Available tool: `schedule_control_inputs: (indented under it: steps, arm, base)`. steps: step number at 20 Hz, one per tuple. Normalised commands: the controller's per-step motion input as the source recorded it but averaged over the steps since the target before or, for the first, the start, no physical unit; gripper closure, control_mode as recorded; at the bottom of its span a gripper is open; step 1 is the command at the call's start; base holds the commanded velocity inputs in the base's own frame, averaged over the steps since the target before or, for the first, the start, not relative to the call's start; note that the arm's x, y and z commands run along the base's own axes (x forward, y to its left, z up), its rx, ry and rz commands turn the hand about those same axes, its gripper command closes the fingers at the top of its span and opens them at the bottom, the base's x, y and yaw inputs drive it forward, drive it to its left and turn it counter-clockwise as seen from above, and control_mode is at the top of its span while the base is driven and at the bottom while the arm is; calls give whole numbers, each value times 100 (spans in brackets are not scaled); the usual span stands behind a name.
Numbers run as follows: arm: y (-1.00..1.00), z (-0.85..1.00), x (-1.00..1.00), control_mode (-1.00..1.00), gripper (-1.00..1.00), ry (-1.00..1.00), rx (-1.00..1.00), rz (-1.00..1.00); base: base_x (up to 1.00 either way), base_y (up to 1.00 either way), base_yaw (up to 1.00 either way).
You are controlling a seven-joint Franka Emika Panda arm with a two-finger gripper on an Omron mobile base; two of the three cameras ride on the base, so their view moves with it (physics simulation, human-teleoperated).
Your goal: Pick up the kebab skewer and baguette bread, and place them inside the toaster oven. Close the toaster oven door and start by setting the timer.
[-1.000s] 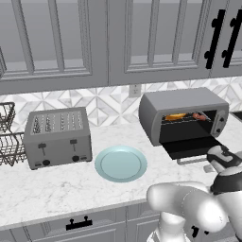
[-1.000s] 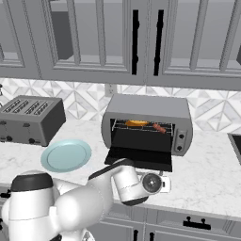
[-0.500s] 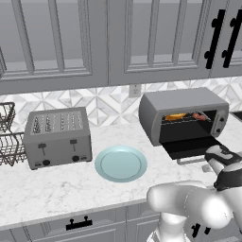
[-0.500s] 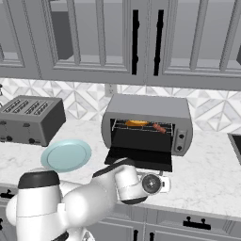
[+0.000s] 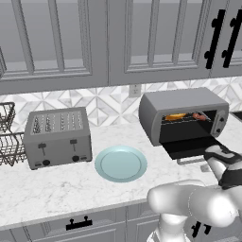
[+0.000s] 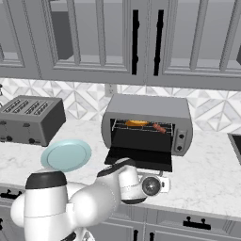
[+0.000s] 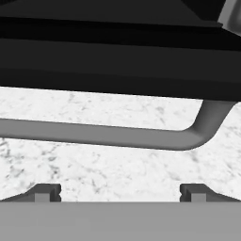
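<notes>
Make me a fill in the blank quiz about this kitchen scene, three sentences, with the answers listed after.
1. The toaster oven door hangs ____.
2. The baguette bread and the kebab skewer lie on the rack inside the ____.
3. The round plate sits on the counter between the toaster oven and the four-slot ____.

Missing words: open; toaster oven; toaster

Even, soft rendered light, no glare. No shadow lay under the toaster oven door [image 5: 191, 146] on the marble counter [image 5: 56, 189]. Hand view close, coarse, slightly soft; base views sharp.
</notes>
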Motion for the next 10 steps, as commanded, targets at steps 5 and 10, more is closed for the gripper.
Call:
schedule_control_inputs:
  steps: [5,10]
  arm:
    - [0,-3,17,-100,-100,-5,0,0]
    - [0,-15,23,-100,-100,-3,0,0]
  base:
    - [0,0,0]
    - [0,0,0]
